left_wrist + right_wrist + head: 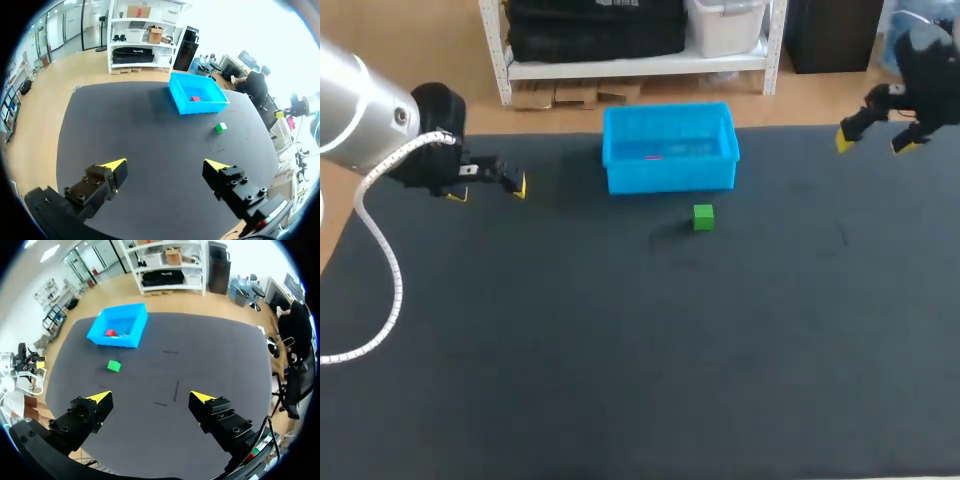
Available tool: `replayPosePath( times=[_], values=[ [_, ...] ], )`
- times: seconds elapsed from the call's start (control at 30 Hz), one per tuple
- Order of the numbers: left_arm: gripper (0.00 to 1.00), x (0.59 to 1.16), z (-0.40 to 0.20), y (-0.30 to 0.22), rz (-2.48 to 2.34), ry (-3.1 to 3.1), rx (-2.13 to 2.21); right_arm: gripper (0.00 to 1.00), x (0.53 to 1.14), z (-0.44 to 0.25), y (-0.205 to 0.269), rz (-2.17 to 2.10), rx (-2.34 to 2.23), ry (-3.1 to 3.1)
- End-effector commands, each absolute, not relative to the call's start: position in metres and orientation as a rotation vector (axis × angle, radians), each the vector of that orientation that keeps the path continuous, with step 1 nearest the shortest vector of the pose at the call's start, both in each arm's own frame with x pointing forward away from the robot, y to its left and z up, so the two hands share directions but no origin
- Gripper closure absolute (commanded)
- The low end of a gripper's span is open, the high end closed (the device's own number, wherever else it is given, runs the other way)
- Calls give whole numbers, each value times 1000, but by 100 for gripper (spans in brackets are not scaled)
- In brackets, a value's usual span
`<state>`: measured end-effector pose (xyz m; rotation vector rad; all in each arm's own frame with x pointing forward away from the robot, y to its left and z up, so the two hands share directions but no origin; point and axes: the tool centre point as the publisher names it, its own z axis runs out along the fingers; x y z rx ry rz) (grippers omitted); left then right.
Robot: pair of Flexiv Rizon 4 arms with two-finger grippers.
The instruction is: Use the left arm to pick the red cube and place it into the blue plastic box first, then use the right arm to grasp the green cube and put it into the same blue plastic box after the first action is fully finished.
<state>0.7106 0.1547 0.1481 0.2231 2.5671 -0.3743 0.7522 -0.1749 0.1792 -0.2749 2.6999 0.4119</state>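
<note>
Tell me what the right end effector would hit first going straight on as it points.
Probably the bare dark table, near the thin black marks; depth is hard to judge. The green cube and blue box lie off to one side of that line.

Box [669,178] sat near the far edge of the counter [620,350], one cube [195,98] lay inside it, second cube [703,217] rested on the counter just before the box, left end effector [490,190] hung left of the box, right end effector [875,143] well to its right.
</note>
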Motion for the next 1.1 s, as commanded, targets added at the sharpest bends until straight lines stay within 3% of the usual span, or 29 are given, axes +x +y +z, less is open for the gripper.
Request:
replayPosePath(
  times=[0.03,0.47,1.1],
  values=[
    [0,710,148,154,-372,2564,218,0,786,168,-151,334,-284,2837],
    [0,710,148,154,-372,2564,218,0,807,144,-110,280,-266,2925],
    [0,710,148,154,-372,2564,218,0,809,143,-105,262,-273,2945]
  ],
)
